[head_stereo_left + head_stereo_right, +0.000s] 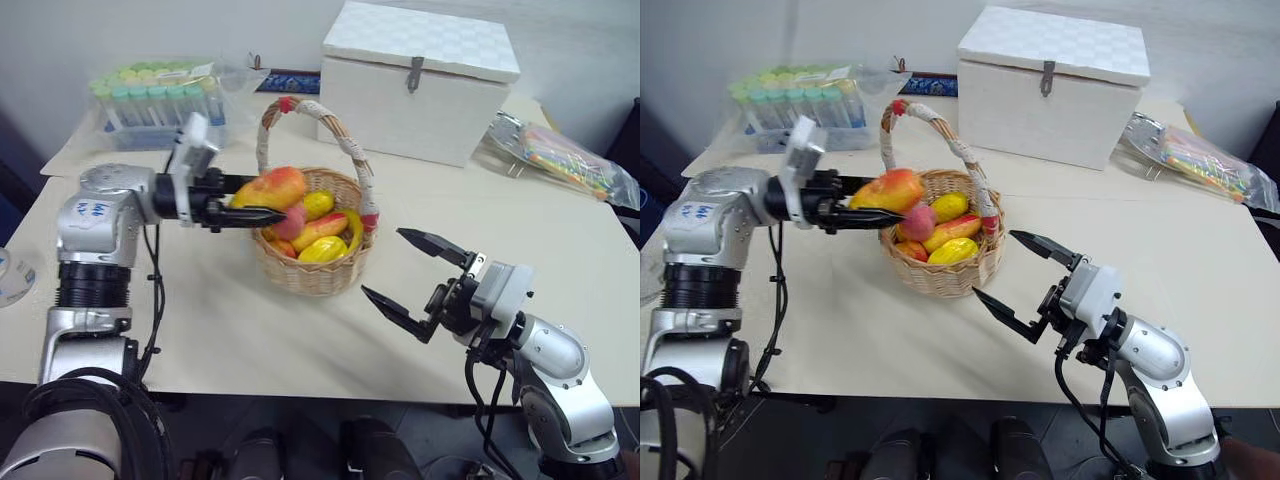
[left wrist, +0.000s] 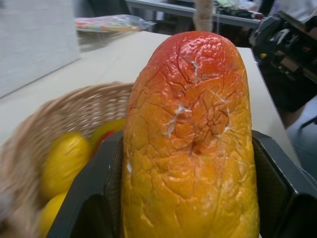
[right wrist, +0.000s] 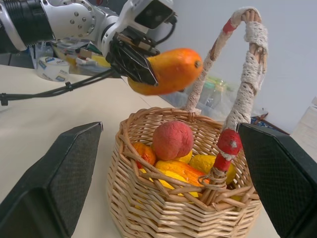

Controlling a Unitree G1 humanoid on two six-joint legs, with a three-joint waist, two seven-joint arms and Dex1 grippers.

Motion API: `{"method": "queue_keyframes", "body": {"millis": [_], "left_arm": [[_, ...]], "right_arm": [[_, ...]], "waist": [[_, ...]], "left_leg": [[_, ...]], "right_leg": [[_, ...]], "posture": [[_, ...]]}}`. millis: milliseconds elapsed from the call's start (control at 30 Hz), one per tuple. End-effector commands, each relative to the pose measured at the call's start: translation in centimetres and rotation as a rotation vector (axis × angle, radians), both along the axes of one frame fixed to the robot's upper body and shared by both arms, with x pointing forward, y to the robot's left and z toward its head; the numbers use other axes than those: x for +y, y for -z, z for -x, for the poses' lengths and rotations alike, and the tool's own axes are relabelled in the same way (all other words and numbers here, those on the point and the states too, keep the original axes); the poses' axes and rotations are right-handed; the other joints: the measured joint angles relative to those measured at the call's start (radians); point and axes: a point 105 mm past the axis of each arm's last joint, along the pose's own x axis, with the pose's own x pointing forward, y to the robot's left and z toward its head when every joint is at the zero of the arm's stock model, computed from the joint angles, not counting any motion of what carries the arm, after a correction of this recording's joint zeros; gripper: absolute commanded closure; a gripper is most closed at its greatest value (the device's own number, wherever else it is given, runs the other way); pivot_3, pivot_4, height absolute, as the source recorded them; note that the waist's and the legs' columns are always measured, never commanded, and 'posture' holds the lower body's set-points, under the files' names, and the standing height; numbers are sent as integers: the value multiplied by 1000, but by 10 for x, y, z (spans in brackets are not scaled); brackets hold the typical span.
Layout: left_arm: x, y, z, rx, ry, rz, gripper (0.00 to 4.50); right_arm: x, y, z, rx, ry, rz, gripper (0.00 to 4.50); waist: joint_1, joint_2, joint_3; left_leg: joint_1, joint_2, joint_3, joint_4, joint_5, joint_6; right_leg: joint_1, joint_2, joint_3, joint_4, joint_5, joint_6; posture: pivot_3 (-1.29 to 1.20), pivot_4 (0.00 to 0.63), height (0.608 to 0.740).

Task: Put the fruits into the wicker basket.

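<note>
Already wicker basket (image 3: 163,208) holds peach (image 3: 172,140) (atop yellow fruits (image 1: 322,250)); left claw (image 1: 262,203) grips mango (image 3: 171,70); right claw (image 1: 408,270) open.

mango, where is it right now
The mango is held in the left tool, above the near-left rim of the wicker basket, over the peach.
</note>
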Motion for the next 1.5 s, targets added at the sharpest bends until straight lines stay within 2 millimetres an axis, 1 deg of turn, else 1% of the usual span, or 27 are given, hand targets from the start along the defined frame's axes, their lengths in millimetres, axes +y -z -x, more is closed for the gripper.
{"method": "queue_keyframes", "body": {"millis": [33, 100, 200, 233, 300, 367, 433, 500, 567, 633, 733, 800, 867, 900, 933, 1033, 1233, 1267, 1367, 1500], "left_arm": [[-14, 8, -2, -23, -41, -26, 1785], [-15, 13, -6, -28, -69, -30, 1053], [-10, 16, -6, -62, -75, -41, 279], [-8, 14, -7, -88, -81, -30, 47], [-6, 3, -5, -152, -78, 29, 47], [2, -9, 4, -220, -63, 96, 47], [15, -21, 18, -249, -45, 172, 47], [31, -29, 26, -281, -69, 225, 47], [49, -25, 32, -246, -121, 228, 47], [62, -11, 40, -195, -154, 173, 47], [72, 10, 53, -134, -174, 103, 47], [75, 18, 59, -150, -177, 67, 47], [73, 22, 72, -153, -159, 61, 0], [72, 22, 76, -153, -152, 61, 0], [71, 23, 80, -151, -145, 60, 0], [73, 23, 80, -158, -176, 69, 0], [71, 25, 75, -155, -189, 81, 0], [70, 26, 71, -163, -196, 95, 0], [60, 29, 59, -162, -171, 127, 0], [47, 37, 49, -150, -130, 145, 0]], "right_arm": [[-2, -9, 1, -34, 6, -31, 0], [-3, -7, 1, -15, 12, -35, 0], [-10, -7, -1, 14, 49, -48, 0], [-13, -7, -2, 28, 65, -62, 0], [-14, -5, -3, 93, 47, -74, 0], [-12, -9, -7, 116, 28, -71, 0], [-13, -15, -21, 140, 67, -63, 0], [-13, -15, -35, 196, 100, -25, 0], [-9, -18, -44, 233, 55, -17, 0], [-3, -21, -58, 247, 25, -7, 0], [8, -20, -78, 269, 10, 29, 0], [16, -24, -86, 297, -21, -5, 0], [29, -27, -84, 300, -102, 4, 394], [33, -27, -83, 299, -124, 11, 584], [35, -26, -83, 303, -140, 19, 879], [39, -20, -82, 305, -165, 64, 1926], [36, -23, -76, 271, -185, 54, 4105], [33, -22, -75, 260, -174, 60, 4326], [17, -24, -64, 206, -112, 36, 4313], [-11, -44, -46, 108, 9, -72, 4313]], "waist": [[-1, 1, 0], [-1, 1, 1], [1, 1, 1], [2, 1, 1], [3, 1, 1], [3, 1, 1], [-4, 2, 1], [-7, 4, 2], [-5, 4, 2], [-7, 5, 3], [-5, 6, 4], [0, 6, 4], [3, 6, 4], [2, 6, 4], [2, 6, 4], [0, 6, 4], [-2, 7, 4], [-2, 7, 4], [7, 7, 4], [8, 7, 4]], "left_leg": [[0, 0, 0, 0, 0, 0], [0, 1, 0, 0, 0, 0], [0, 1, 1, 0, 0, -1], [0, 0, 1, 0, 0, 0], [0, 0, 1, 0, 0, 0], [0, 0, 1, 0, 0, 0], [0, 0, 1, 0, 0, 0], [0, 1, 1, 0, 0, -1], [0, 1, 1, 0, 1, -1], [0, 1, 1, -1, 1, -2], [0, 0, 1, -1, 0, -1], [-2, 0, 1, 0, 0, -1], [-4, 0, 0, 0, 0, -1], [-5, 0, 0, 0, 0, -1], [-5, 0, 0, 0, 0, 0], [-6, 0, 0, 0, -1, 1], [-6, 0, 1, 0, -1, 0], [-6, 0, 1, 0, -1, 0], [-6, -1, 1, -1, -1, 0], [-6, -1, 1, -1, -1, 1]], "right_leg": [[0, 1, 1, 0, 0, 0], [0, 2, 1, 0, 0, 0], [-1, 2, 2, 0, 0, 0], [-1, 2, 2, 0, 0, 0], [-1, 1, 2, 0, 0, 0], [-1, 1, 3, 0, 0, 0], [-1, 1, 3, 0, 0, 0], [-2, 2, 4, 0, 0, 0], [-4, 2, 4, -1, 0, 0], [-4, 2, 4, -1, 0, 0], [-5, 2, 5, -1, 0, 0], [-6, 2, 5, -1, 0, 0], [-8, 1, 5, 0, 0, 0], [-8, 0, 5, 0, 0, 0], [-8, 0, 5, 2, 0, 0], [-8, 0, 5, 1, 0, 0], [-9, 0, 5, 1, 0, 0], [-9, 0, 5, 1, 0, 0], [-9, 0, 4, 1, 0, 0], [-8, 0, 5, 0, 0, 0]], "posture": [[0, 150, 740], [0, 150, 740], [0, 150, 740], [0, 150, 740], [0, 150, 740], [0, 150, 740], [0, 150, 740], [0, 150, 740], [0, 150, 740], [0, 150, 740], [0, 150, 740], [0, 150, 740], [0, 150, 740], [0, 150, 740], [0, 150, 740], [0, 150, 740], [0, 150, 740], [0, 150, 740], [0, 150, 740], [0, 150, 740]]}}
